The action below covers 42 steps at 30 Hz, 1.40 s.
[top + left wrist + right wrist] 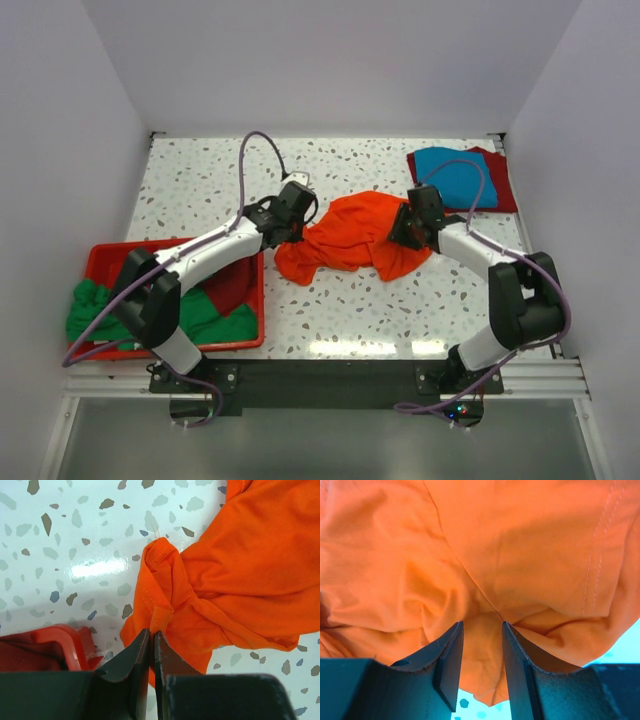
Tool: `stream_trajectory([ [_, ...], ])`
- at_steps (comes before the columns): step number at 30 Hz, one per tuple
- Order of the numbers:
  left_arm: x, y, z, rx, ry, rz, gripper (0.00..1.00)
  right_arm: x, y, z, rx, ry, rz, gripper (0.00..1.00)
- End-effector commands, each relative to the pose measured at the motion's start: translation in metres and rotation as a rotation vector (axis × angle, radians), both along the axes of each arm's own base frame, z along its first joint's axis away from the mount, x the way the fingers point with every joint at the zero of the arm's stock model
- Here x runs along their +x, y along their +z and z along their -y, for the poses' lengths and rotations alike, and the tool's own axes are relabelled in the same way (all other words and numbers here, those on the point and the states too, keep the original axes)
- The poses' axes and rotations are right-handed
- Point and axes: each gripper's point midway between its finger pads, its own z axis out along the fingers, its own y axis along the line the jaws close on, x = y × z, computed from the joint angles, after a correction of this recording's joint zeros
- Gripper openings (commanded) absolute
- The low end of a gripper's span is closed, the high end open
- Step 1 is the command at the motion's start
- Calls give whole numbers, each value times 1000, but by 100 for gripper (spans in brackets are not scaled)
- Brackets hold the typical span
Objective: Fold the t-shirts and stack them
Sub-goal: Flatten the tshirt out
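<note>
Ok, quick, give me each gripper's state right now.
Left gripper: closed, pinching a hem of the orange t-shirt.
Right gripper: partly open around a bunched fold of the same shirt.

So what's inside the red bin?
A green t-shirt and a dark red cloth lie in the red bin; the left arm covers its middle, so anything beneath is hidden.

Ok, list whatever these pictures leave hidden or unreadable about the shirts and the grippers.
- Top view: fingertips of the left gripper, behind its own wrist.
- Right wrist view: the orange t-shirt fills the right gripper; whether it pinches is unclear.
- Top view: most of the dark red t-shirt, under the blue t-shirt.
- Top view: part of the green t-shirt in the red bin, under the left arm.
</note>
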Motion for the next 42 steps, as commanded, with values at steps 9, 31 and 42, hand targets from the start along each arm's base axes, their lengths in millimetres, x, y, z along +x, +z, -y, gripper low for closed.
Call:
stream_trajectory([
  [9, -8, 8, -12, -10, 48, 22, 12, 10, -11, -4, -8, 26, -32, 37],
  [31, 91, 185, -48, -114, 68, 440, 7, 45, 160, 52, 37, -74, 219, 0],
  [42, 60, 198, -56, -210, 42, 533, 5, -11, 77, -27, 109, 112, 40, 10],
])
